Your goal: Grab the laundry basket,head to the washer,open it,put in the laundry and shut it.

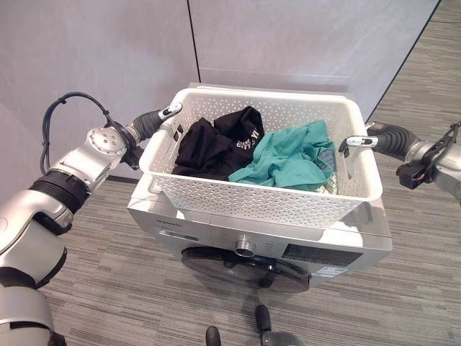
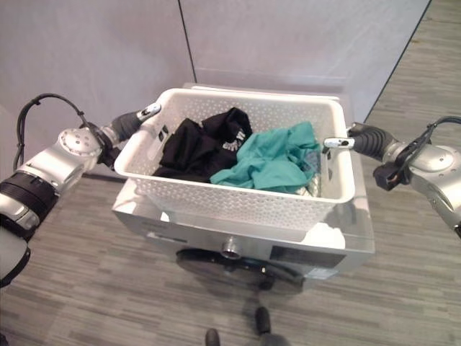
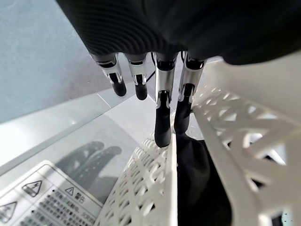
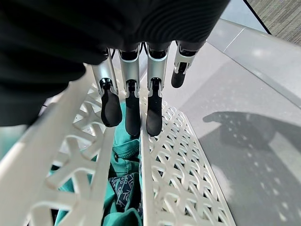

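both arms reach level, left hand (image 1: 167, 115) and right hand (image 1: 358, 142) holding straightened fingers over the laundry basket (image 1: 266, 198) rims atop the washer (image 1: 216, 234), thumbs hidden.

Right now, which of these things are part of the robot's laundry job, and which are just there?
Part of the job:
laundry basket
black garment
teal garment
washer
left robot hand
right robot hand

Just there:
grey wall panels
striped floor
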Available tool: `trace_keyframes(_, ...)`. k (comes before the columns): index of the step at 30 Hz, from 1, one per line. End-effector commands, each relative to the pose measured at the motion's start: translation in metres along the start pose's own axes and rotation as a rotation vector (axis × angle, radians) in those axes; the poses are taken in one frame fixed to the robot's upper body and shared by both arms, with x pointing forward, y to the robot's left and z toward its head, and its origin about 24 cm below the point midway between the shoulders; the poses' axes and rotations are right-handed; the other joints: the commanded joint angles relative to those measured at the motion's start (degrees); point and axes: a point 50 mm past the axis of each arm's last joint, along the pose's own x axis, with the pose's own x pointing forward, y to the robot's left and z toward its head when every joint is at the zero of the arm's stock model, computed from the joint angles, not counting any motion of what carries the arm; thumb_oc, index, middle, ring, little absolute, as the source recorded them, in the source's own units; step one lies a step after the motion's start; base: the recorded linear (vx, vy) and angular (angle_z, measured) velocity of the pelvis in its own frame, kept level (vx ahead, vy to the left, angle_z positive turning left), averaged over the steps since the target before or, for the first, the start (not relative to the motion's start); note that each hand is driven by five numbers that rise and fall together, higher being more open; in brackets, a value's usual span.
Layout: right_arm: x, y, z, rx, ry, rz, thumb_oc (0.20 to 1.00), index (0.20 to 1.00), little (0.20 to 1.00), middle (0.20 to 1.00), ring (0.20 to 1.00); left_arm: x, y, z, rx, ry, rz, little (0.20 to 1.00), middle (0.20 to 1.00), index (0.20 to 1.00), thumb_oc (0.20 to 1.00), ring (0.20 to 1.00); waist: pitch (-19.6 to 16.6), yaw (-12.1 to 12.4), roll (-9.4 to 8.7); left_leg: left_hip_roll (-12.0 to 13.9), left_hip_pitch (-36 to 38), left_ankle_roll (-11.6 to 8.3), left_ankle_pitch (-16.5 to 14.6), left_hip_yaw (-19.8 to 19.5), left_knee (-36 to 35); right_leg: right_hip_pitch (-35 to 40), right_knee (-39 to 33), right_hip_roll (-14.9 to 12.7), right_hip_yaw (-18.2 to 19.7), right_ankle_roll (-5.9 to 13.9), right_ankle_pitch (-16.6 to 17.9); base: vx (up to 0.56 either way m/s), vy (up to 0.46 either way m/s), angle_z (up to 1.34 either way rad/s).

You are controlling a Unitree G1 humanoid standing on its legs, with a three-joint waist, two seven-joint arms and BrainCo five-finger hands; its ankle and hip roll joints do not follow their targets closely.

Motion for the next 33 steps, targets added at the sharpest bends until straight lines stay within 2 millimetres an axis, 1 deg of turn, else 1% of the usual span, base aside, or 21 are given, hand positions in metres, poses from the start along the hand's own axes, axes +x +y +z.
trace_keyframes(1,-0.004,-0.006,0.027,-0.057,-0.092,-0.012,1.000,1.000,1.000,1.000,1.000,0.015,-0.015,0.026,0.062,-0.080,-0.055,1.000,1.000,1.000,1.000,1.000,1.9,1.5,-0.04,0.6,1.3,-1.77,-0.7,-0.4,0.2,2.9,0.0,0.3,-3.2,5.19,-2.4,0.00,0.000,0.00)
trace_keyframes(3,-0.004,-0.006,0.027,-0.057,-0.092,-0.012,1.000,1.000,1.000,1.000,1.000,0.015,-0.015,0.026,0.062,-0.080,-0.055,1.000,1.000,1.000,1.000,1.000,1.9,1.5,-0.04,0.6,1.3,-1.77,-0.7,-0.4,0.2,2.9,0.0,0.3,-3.2,5.19,-2.4,0.00,0.000,0.00)
trace_keyframes(4,-0.009,-0.019,0.026,-0.106,-0.039,-0.074,1.000,1.000,1.000,1.000,1.000,0.023,-0.019,0.021,0.141,-0.025,-0.035,1.000,1.000,1.000,1.000,1.000,1.9,1.7,-0.24,0.4,1.0,-1.60,-0.7,-1.4,0.2,3.2,0.0,0.0,-4.0,5.07,-2.6,-0.04,-0.017,0.02)
trace_keyframes(5,-0.012,-0.023,0.024,-0.130,-0.021,-0.098,1.000,1.000,1.000,1.000,1.000,0.026,-0.021,0.023,0.162,-0.025,-0.031,1.000,1.000,1.000,1.000,1.000,1.8,1.6,-0.26,0.4,1.0,-1.47,-0.8,-1.9,0.2,3.4,0.0,-0.1,-4.4,5.04,-2.6,-0.10,-0.016,0.08)
trace_keyframes(6,-0.039,-0.046,0.004,-0.070,0.027,-0.242,1.000,1.000,1.000,1.000,1.000,0.021,-0.006,0.001,0.276,0.102,0.048,1.000,1.000,1.000,1.000,1.000,1.8,0.4,0.36,0.3,1.5,-1.10,-1.5,-2.3,0.2,4.1,0.0,-0.1,-5.0,5.05,-3.1,-0.08,-0.010,0.18)
trace_keyframes(7,-0.047,-0.047,-0.003,-0.053,0.041,-0.260,1.000,1.000,1.000,1.000,1.000,0.023,-0.007,0.003,0.300,0.107,0.041,1.000,1.000,1.000,1.000,1.000,1.5,1.1,-0.19,0.3,1.3,-1.08,-1.3,-2.4,0.2,4.1,0.0,-0.1,-5.1,4.99,-3.0,-0.08,-0.007,0.26)
trace_keyframes(10,-0.057,-0.050,-0.009,-0.038,0.050,-0.287,1.000,1.000,1.000,1.000,1.000,0.021,0.001,0.003,0.358,0.135,0.059,1.000,1.000,1.000,1.000,1.000,1.2,1.4,-0.47,0.2,1.5,-1.06,-1.4,-2.5,0.2,4.3,0.0,0.0,-5.1,4.93,-3.2,-0.01,-0.026,0.21)
trace_keyframes(12,-0.065,-0.055,-0.014,-0.038,0.064,-0.320,1.000,1.000,1.000,1.000,1.000,0.019,0.012,0.010,0.478,0.155,0.103,1.000,1.000,1.000,1.000,1.000,1.0,1.3,-0.42,0.2,1.6,-1.05,-1.4,-2.7,0.2,4.5,0.0,0.0,-5.2,4.86,-3.3,0.00,-0.023,-0.09)
trace_keyframes(13,-0.071,-0.061,-0.016,-0.071,0.087,-0.367,1.000,1.000,1.000,1.000,1.000,0.019,0.019,0.015,0.583,0.179,0.137,1.000,1.000,1.000,1.000,1.000,1.0,1.2,-0.32,0.2,1.7,-1.00,-1.6,-2.9,0.2,4.6,0.0,0.0,-5.3,4.83,-3.4,0.00,0.000,0.00)
trace_keyframes(14,-0.071,-0.061,-0.016,-0.071,0.087,-0.367,1.000,1.000,1.000,1.000,1.000,0.019,0.019,0.015,0.583,0.179,0.137,1.000,1.000,1.000,1.000,1.000,1.0,1.2,-0.32,0.2,1.7,-1.00,-1.6,-2.9,0.2,4.6,0.0,0.0,-5.3,4.83,-3.4,0.00,0.000,0.00)
trace_keyframes(15,-0.073,-0.066,-0.016,-0.117,0.107,-0.416,1.000,1.000,1.000,1.000,1.000,0.023,0.017,0.024,0.621,0.167,0.155,1.000,1.000,1.000,1.000,1.000,1.1,1.4,-0.24,0.2,1.6,-0.97,-1.6,-3.0,0.2,4.6,0.0,-0.1,-5.4,4.83,-3.5,0.00,0.000,0.00)
trace_keyframes(16,-0.072,-0.067,-0.016,-0.119,0.107,-0.415,1.000,1.000,1.000,1.000,1.000,0.023,0.017,0.023,0.621,0.168,0.156,1.000,1.000,1.000,1.000,1.000,1.1,1.3,-0.22,0.2,1.6,-0.97,-1.6,-2.9,0.2,4.6,0.0,-0.1,-5.4,4.83,-3.5,-0.04,-0.009,0.00)
trace_keyframes(18,-0.068,-0.075,-0.009,-0.204,0.132,-0.471,1.000,1.000,1.000,1.000,1.000,0.025,0.017,0.026,0.657,0.178,0.164,1.000,1.000,1.000,1.000,1.000,1.2,1.4,0.08,0.2,1.5,-0.96,-1.6,-2.8,0.2,4.5,0.0,0.0,-5.3,4.89,-3.5,-0.02,-0.001,0.00)
trace_keyframes(19,-0.057,-0.078,-0.006,-0.210,0.126,-0.505,1.000,1.000,1.000,1.000,1.000,0.027,0.019,0.032,0.703,0.187,0.198,1.000,1.000,1.000,1.000,1.000,1.2,1.5,0.52,0.1,1.6,-0.86,-1.6,-2.7,0.2,4.5,0.0,-0.1,-5.2,4.78,-3.4,0.00,0.000,0.00)
trace_keyframes(20,-0.048,-0.076,-0.001,-0.212,0.107,-0.506,1.000,1.000,1.000,1.000,1.000,0.027,0.023,0.033,0.744,0.203,0.226,1.000,1.000,1.000,1.000,1.000,1.3,1.1,0.90,0.2,1.7,-0.85,-1.6,-2.5,0.2,4.5,0.0,0.0,-5.1,4.68,-3.4,0.00,0.000,0.00)
trace_keyframes(24,-0.037,-0.074,0.008,-0.243,0.076,-0.513,1.000,1.000,1.000,1.000,1.000,0.027,0.030,0.033,0.792,0.242,0.268,1.000,1.000,1.000,1.000,1.000,1.3,0.7,1.17,0.3,1.8,-0.88,-1.6,-2.3,0.2,4.5,0.0,0.1,-4.9,4.61,-3.5,0.00,0.000,0.00)
trace_keyframes(27,-0.029,-0.071,0.015,-0.263,0.041,-0.533,1.000,1.000,1.000,1.000,1.000,0.025,0.043,0.041,0.914,0.282,0.323,1.000,1.000,1.000,1.000,1.000,0.9,0.2,1.43,0.5,2.1,-1.01,-1.6,-1.8,0.2,4.7,0.0,0.4,-4.7,4.57,-3.6,0.00,-0.005,-0.04)
trace_keyframes(29,-0.021,-0.071,0.016,-0.247,0.025,-0.553,1.000,1.000,1.000,1.000,1.000,0.017,0.055,0.031,0.901,0.332,0.353,1.000,1.000,1.000,1.000,1.000,0.5,0.1,1.50,0.6,2.7,-1.06,-1.7,-1.3,0.2,5.1,0.0,0.4,-4.7,4.54,-3.7,0.00,-0.004,-0.12)
trace_keyframes(30,-0.021,-0.072,0.013,-0.243,0.036,-0.562,1.000,1.000,1.000,1.000,1.000,0.013,0.060,0.027,0.884,0.344,0.366,1.000,1.000,1.000,1.000,1.000,0.3,0.2,1.48,0.6,2.9,-1.04,-1.8,-1.3,0.2,5.3,0.0,0.4,-4.8,4.53,-3.8,0.02,-0.012,-0.18)
trace_keyframes(31,-0.025,-0.074,0.009,-0.240,0.035,-0.601,1.000,1.000,1.000,1.000,1.000,-0.001,0.075,0.017,0.835,0.361,0.410,1.000,1.000,1.000,1.000,1.000,-0.5,0.5,1.52,0.6,3.6,-0.91,-2.1,-1.4,0.2,6.1,0.0,0.3,-5.1,4.39,-4.2,0.02,-0.011,-0.17)
trace_keyframes(33,-0.027,-0.074,0.008,-0.255,0.029,-0.629,1.000,1.000,1.000,1.000,1.000,-0.010,0.082,0.010,0.795,0.370,0.438,1.000,1.000,1.000,1.000,1.000,-1.1,1.0,1.40,0.5,4.0,-0.83,-2.2,-1.6,0.2,6.8,0.0,0.4,-5.5,4.26,-4.6,0.02,-0.004,-0.02)
